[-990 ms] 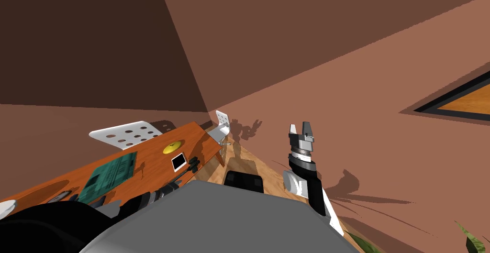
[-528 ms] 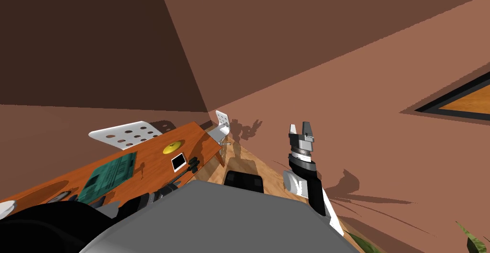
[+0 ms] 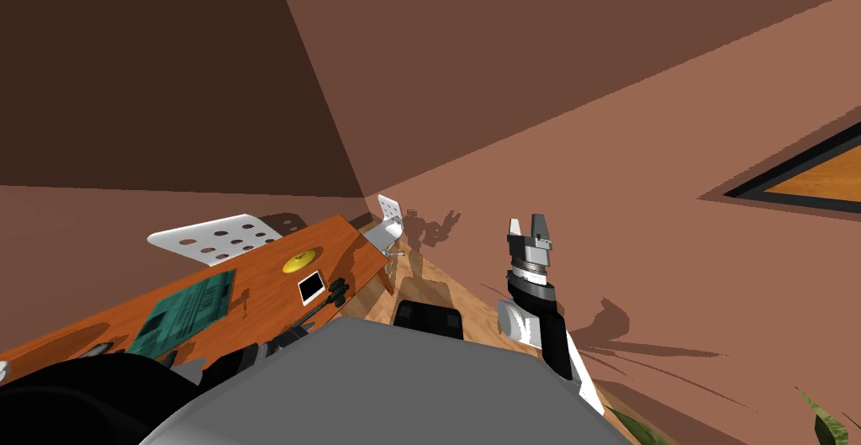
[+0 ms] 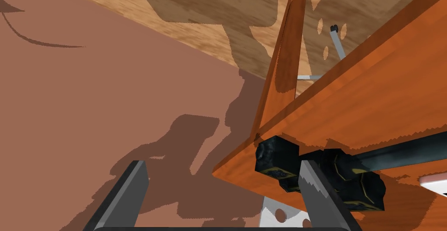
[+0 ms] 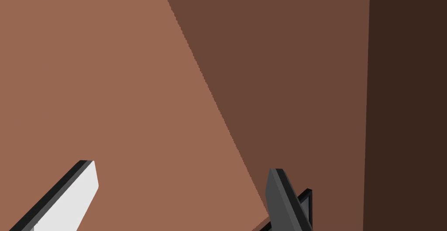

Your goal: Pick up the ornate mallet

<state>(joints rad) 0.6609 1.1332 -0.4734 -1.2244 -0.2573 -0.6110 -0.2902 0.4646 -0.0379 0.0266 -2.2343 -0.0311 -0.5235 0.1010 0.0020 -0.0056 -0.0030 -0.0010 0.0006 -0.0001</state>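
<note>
Your left gripper (image 4: 222, 191) hanging unclenched, one blade overlapping dark mallet (image 4: 276, 156) lying at orange table (image 4: 384, 93) corner; right gripper (image 3: 528, 226) gaping too, grasping nothing.

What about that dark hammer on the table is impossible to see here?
The mallet handle's far end: left wrist view, cut off by the picture's edge.
Middle of its head: same view, behind one finger of the open left hand.
Whether that finger touches it: cannot tell.
Its gold trim's pattern: head view, too small.
</note>
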